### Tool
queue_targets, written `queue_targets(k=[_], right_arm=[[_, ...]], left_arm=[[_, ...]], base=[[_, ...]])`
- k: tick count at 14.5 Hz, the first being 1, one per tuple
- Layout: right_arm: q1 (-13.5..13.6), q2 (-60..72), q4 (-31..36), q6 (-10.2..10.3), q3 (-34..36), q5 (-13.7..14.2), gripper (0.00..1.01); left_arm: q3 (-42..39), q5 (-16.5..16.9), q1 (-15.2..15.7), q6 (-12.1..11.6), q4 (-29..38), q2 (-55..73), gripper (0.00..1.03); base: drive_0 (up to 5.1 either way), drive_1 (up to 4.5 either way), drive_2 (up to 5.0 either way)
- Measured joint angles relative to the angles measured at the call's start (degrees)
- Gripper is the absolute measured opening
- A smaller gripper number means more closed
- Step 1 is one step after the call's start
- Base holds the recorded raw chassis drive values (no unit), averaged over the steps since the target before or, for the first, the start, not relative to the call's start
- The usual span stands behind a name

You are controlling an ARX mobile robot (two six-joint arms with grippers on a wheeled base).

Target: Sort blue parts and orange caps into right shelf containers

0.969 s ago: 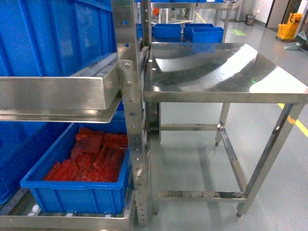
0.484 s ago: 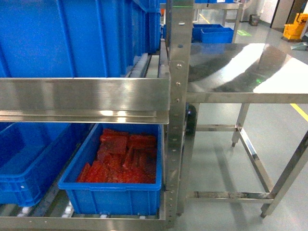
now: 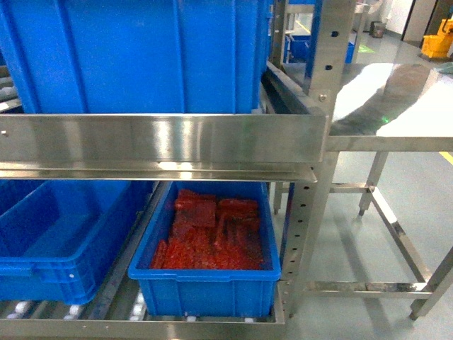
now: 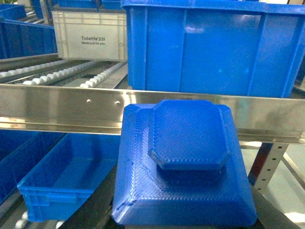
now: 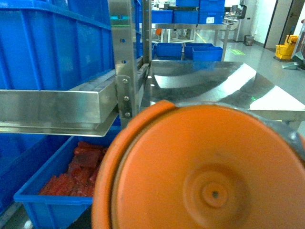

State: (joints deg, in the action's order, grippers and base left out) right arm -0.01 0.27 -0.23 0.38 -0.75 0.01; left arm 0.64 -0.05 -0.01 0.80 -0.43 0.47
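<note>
shelf rack: stainless steel roller shelf rack (image 3: 170,142), two tiers in head view, steel table (image 3: 396,106) just beside its right post.
upper crate: large blue ribbed plastic crate (image 3: 141,53) at front edge of upper tier; contents not visible.
lower right crate: blue open-top crate (image 3: 205,287) at right end of lower tier, holds a pile of red flat pieces (image 3: 212,230).
lower left crate: blue open-top crate (image 3: 49,241) beside it, nothing seen inside.
grey crate: pale grey crate (image 4: 88,36) at back of upper rollers, print reads "Totelife 521"; smaller line reads "Made just for you".
blue part: blue textured stepped block with octagonal raised top (image 4: 183,162), fills the left wrist view foreground, in front of shelf rail.
orange cap: orange round disc with centre dimple (image 5: 205,171), fills the right wrist view foreground; no digits visible.
grippers: fingers mostly hidden behind these two; both partly open, each probably holding its part.
</note>
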Motion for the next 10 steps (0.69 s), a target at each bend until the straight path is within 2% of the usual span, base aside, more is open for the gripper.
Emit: queue_targets(k=[10], right_arm=[[0.0,0.0,-0.1,0.0,0.0,0.0,0.44]], left_arm=[[0.0,0.0,0.0,0.0,0.0,0.0,0.41]], base=[[-5.0,2.41,2.4]])
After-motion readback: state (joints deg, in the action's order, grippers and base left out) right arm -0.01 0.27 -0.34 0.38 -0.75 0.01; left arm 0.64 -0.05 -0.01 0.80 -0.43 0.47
